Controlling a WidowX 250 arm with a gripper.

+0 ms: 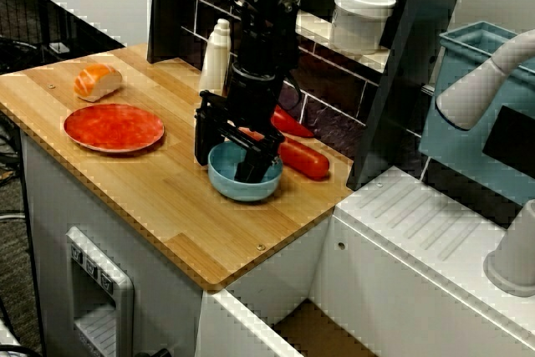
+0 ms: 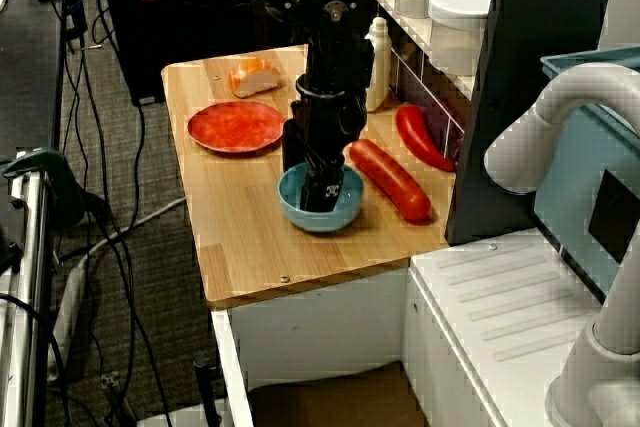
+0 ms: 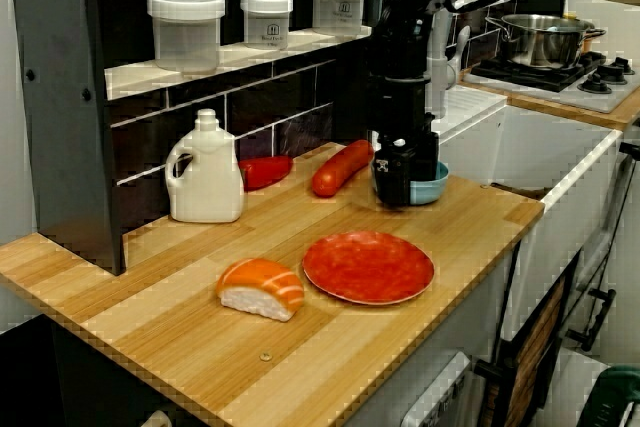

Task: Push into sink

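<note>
While one finger sits inside blue bowl (image 2: 345, 215), sink (image 3: 560, 162) beside counter.

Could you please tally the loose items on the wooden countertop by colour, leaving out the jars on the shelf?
Red or orange-red: 3 (round red plate, red sausage, red pepper)
Orange and white: 1 (salmon sushi piece)
White: 1 (white plastic jug)
Blue: 1 (round blue bowl)
Total: 6
</note>
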